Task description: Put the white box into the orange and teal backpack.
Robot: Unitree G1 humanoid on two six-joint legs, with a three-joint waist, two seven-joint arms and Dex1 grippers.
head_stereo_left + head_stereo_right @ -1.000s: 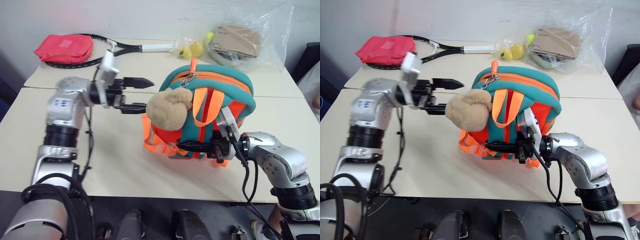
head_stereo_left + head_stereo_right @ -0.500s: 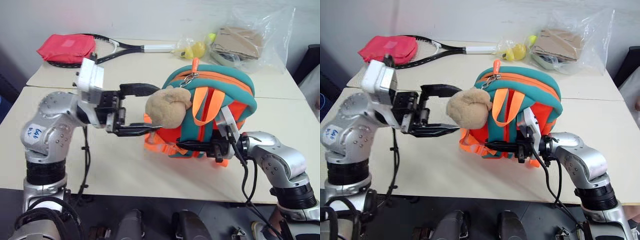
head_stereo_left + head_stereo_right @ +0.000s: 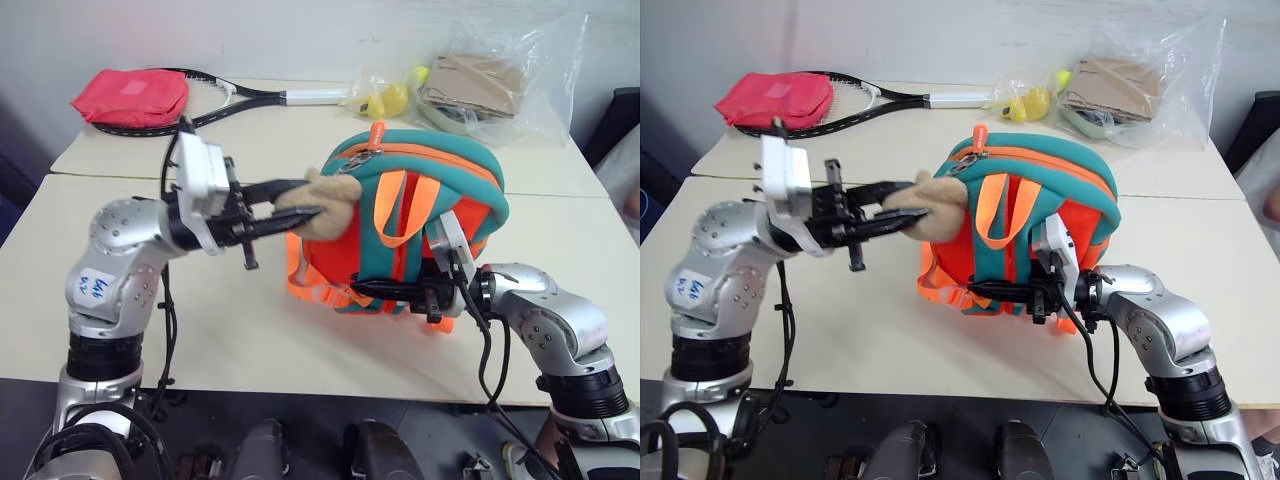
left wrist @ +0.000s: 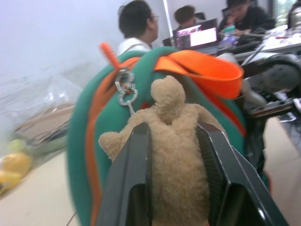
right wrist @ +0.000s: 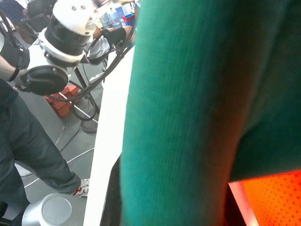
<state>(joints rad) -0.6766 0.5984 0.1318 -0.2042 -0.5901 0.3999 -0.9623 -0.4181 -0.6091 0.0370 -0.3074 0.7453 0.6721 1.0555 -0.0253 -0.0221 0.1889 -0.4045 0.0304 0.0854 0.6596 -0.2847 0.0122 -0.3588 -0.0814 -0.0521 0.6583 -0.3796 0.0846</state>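
Pouch (image 3: 130,96) red, far left on rear bench (image 3: 300,125), across a racket (image 3: 215,98) | left fingers (image 3: 310,203) pinched on tan plush toy (image 3: 330,195) | orange and teal backpack (image 3: 420,230) upright mid-bench (white box unseen) | right fingers (image 3: 375,289) clamped shut on teal strap (image 3: 372,262) | no legible writing.

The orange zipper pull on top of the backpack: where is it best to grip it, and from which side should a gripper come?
Probably grip the orange zipper pull near its free tip, coming from above. It sticks up clear of the orange and teal backpack; lower down, the metal clip and the plush toy held in the left gripper crowd it.
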